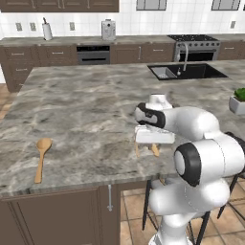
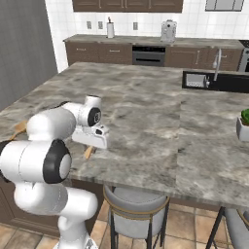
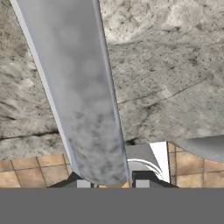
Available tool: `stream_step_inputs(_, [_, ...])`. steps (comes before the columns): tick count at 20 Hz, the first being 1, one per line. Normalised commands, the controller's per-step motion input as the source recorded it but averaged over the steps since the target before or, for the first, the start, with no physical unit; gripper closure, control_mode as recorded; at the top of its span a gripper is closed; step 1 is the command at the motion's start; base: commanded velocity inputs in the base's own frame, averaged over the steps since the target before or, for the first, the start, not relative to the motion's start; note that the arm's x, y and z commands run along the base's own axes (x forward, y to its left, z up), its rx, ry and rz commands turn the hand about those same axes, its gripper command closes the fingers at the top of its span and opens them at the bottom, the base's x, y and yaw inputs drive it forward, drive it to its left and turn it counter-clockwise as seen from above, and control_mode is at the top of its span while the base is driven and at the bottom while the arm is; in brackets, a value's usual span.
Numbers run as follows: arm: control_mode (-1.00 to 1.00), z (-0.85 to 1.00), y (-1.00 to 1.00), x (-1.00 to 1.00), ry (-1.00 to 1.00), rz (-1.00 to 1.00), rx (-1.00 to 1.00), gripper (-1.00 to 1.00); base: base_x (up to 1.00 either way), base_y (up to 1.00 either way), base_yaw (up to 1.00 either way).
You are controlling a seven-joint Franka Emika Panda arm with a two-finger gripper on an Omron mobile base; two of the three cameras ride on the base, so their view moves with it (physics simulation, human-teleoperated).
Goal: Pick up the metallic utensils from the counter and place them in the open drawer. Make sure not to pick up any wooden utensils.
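gripper (image 1: 146, 147) sits low on the counter (image 1: 86, 110) near its front edge, well right of the wooden spoon (image 1: 41, 158), jaws seemingly pinching a bluish-grey utensil (image 3: 78, 100); risk: thin grip slips, utensil drops onto the floor, missing the drawer.

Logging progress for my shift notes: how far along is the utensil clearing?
Done: nothing looks stowed yet. In hand: the gripper appears shut on the tan-handled utensil, lifted above the near edge of the counter. Left: carry it to the drawer, release it, then fetch any other metallic utensil. The wooden spoon lies untouched on the counter, as it should.
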Motion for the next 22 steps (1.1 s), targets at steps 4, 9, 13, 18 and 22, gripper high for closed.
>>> stream_step_inputs(4, [-1.00,0.52,-0.04,-0.55,-0.21,0.00,0.06,1.00,0.00,0.00,0.00])
stream_step_inputs(9, [-1.00,0.59,-0.05,-0.45,-0.19,0.00,0.06,1.00,0.00,0.00,0.00])
stream_step_inputs(13, [-1.00,0.61,-0.01,-0.39,-0.15,0.00,0.06,1.00,0.00,0.00,0.00])
stream_step_inputs(18, [-1.00,0.41,0.00,-0.39,-0.10,0.00,0.04,1.00,0.00,0.00,0.00])
stream_step_inputs(22, [-1.00,0.44,0.00,-0.33,-0.19,0.00,0.02,1.00,0.00,0.00,0.00])
